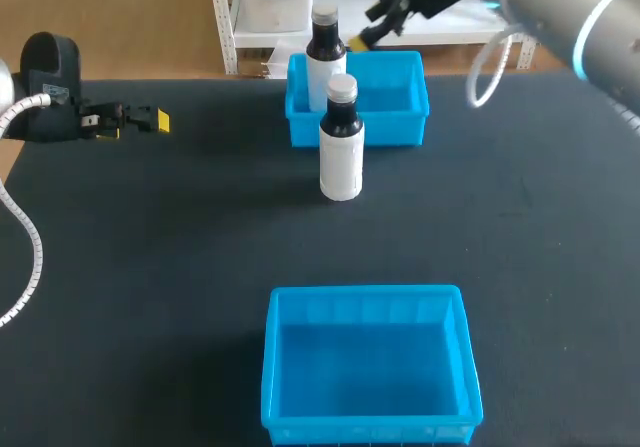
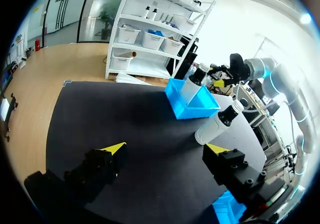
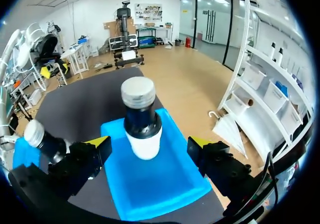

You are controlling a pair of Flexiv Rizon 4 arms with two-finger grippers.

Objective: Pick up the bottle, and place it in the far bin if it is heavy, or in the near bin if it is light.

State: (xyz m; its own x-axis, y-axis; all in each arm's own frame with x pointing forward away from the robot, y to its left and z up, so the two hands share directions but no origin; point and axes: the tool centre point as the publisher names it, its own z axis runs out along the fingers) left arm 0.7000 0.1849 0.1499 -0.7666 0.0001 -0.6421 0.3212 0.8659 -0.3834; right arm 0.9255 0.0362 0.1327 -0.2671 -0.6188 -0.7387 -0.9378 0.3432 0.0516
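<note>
A black-and-white bottle stands upright in the left part of the far blue bin. My right gripper is behind that bin, open, with the bottle standing between and ahead of its spread fingers, untouched. A second, similar bottle stands on the dark table just in front of the far bin. The near blue bin has nothing in it. At the table's left edge my left gripper is open and holds nothing.
Apart from the second bottle, the black tabletop is bare between the two bins and to both sides. In the left wrist view my right arm reaches over the far bin, and a corner of the near bin shows beside the left gripper's finger.
</note>
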